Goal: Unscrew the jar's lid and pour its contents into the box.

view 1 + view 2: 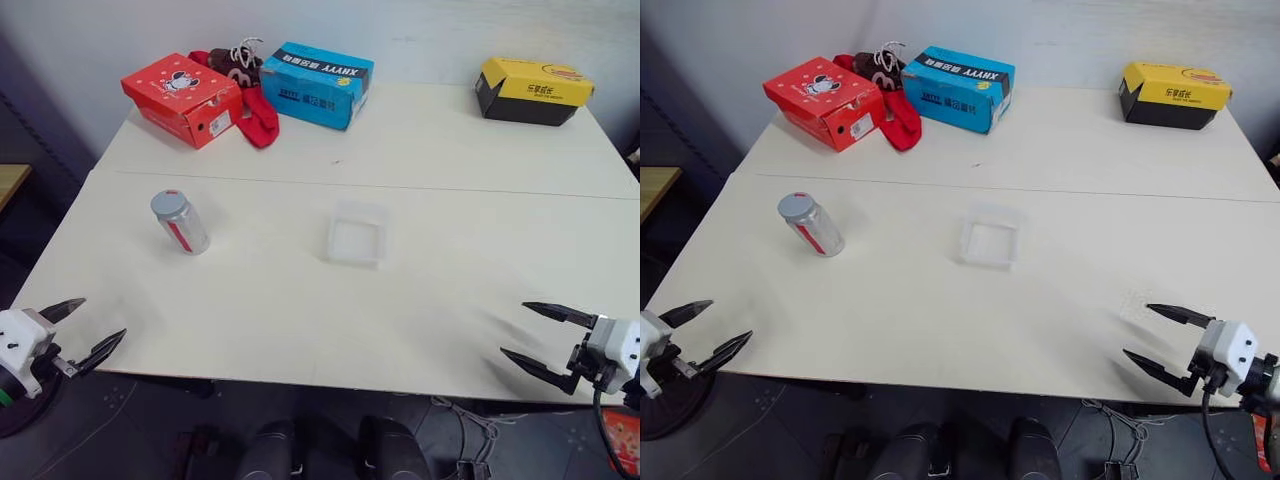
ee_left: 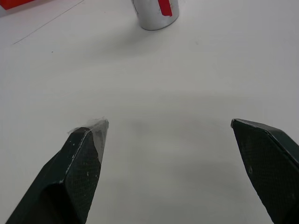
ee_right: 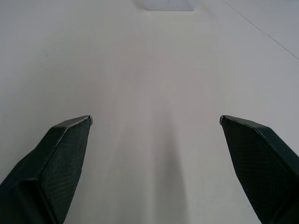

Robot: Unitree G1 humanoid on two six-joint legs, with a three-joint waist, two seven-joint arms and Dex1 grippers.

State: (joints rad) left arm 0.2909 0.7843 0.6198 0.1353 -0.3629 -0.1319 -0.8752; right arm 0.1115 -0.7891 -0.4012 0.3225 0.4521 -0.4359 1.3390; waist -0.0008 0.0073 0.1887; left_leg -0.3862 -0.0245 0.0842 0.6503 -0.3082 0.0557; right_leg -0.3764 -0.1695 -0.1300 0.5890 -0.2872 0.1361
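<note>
A: Jar [image 1: 181, 222] position?

B: It stands upright on the white surface [image 1: 300, 320], in the left half, well in from the near edge. The lid [image 1: 169, 203] is on top of it, grey-silver, and the red-and-white label faces the near side.

A: And the box [image 1: 357, 233]?

B: Near the middle of the surface, to the right of the jar and well apart from it. It is a low translucent tray, sitting flat. I cannot tell what is inside the jar.

A: The pincers?

B: The left pincer [image 1: 88, 328] hangs at the near left corner, its two black fingers spread wide, gripping nothing. The right pincer [image 1: 535, 334] is at the near right corner, also spread wide and free of any load. Both are well apart from jar and box.

A: Anything along the far edge?

B: A red shoe box [image 1: 183, 97] at the far left corner, a blue shoe box [image 1: 318, 83] just beside it with red cloth [image 1: 258, 118] between them, and a yellow shoe box [image 1: 533, 91] at the far right corner.
</note>
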